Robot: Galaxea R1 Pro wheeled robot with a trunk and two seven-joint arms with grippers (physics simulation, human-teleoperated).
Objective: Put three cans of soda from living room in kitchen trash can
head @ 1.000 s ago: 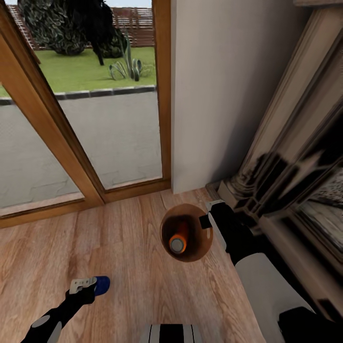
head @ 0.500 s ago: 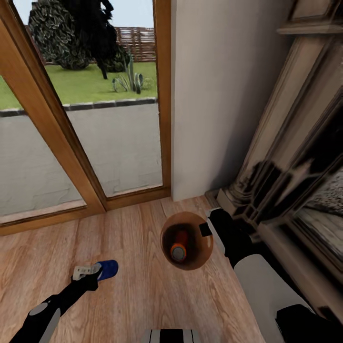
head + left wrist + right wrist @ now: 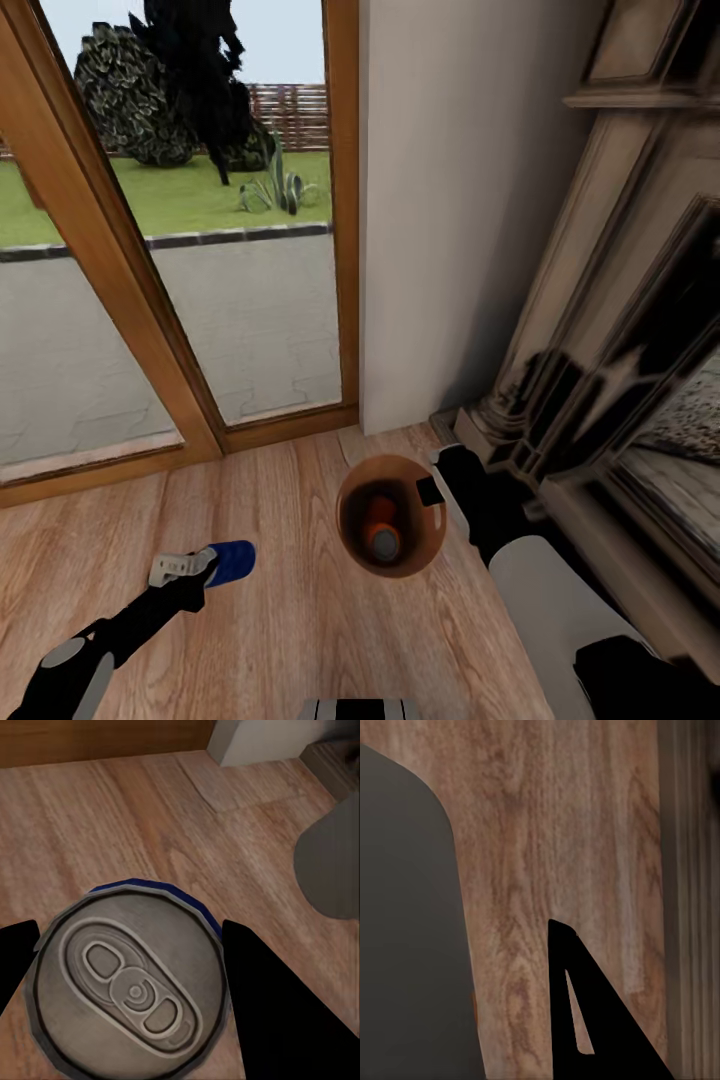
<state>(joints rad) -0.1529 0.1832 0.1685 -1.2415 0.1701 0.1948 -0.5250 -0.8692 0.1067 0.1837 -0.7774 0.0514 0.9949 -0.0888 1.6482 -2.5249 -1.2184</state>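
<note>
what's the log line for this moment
left gripper: holds blue can | right gripper: grips bin rim | orange can: in bin

Left end effector, closed on blue can: now higher and nearer the bin than one second ago.

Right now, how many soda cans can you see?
2. An orange can sits inside the bin held up by the right gripper; a blue can is gripped in the left gripper. More could lie hidden deeper in the bin.
</note>
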